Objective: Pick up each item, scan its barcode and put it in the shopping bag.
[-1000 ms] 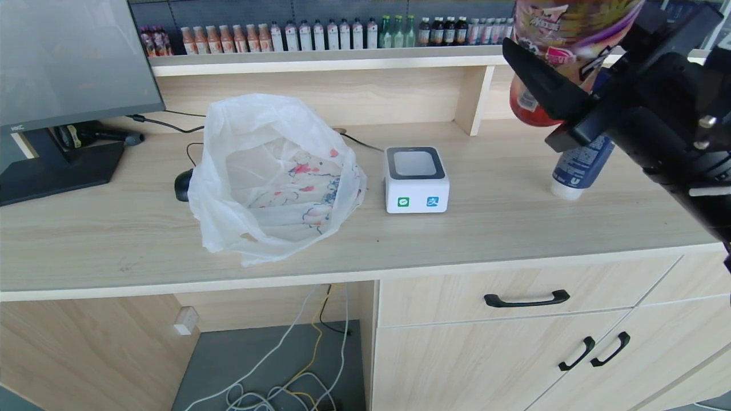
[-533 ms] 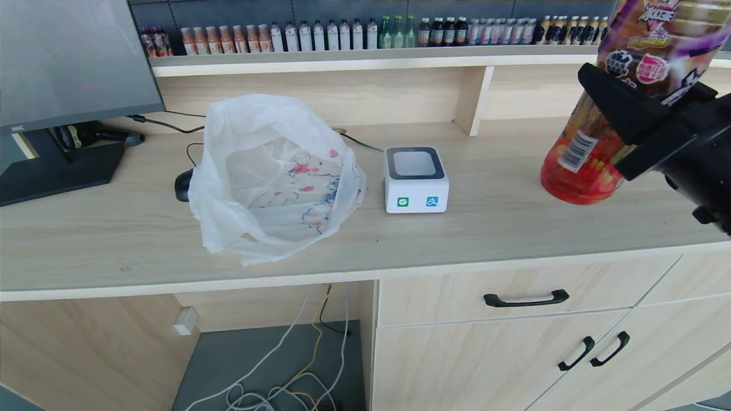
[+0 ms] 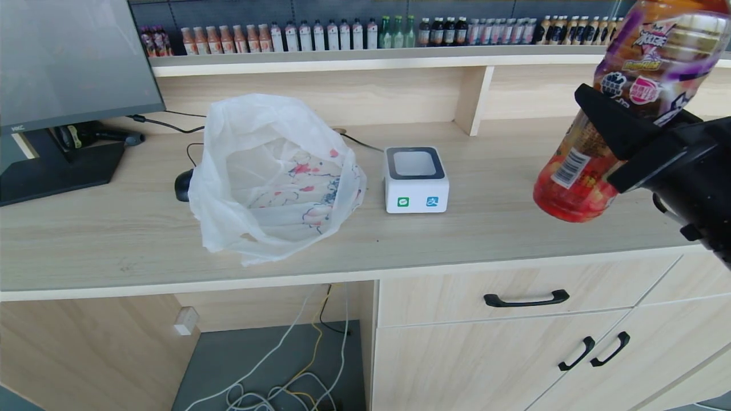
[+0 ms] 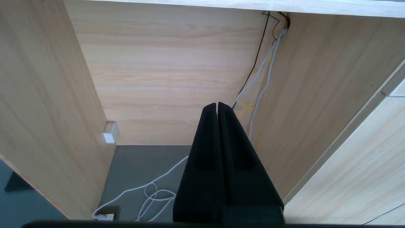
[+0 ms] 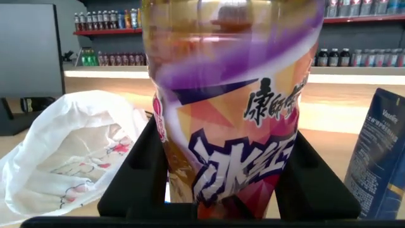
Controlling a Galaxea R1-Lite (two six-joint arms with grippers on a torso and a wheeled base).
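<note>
My right gripper is shut on a big drink bottle with a purple and orange label. It holds the bottle tilted in the air above the right end of the wooden counter, base lowest and barcode showing. The white scanner box sits mid-counter, well to the left of the bottle. The open white shopping bag stands left of the scanner. In the right wrist view the bottle sits between the black fingers, with a blue tube beside it. My left gripper is shut, below the counter.
A monitor stands at the far left, with a black mouse at the left side of the bag. A raised shelf of small bottles runs along the back. Drawers with black handles are below the counter, and loose cables lie on the floor.
My right gripper has carried the bottle down and to the right, then slightly lower and more tilted. The blue tube is now hidden behind it in the head view.
</note>
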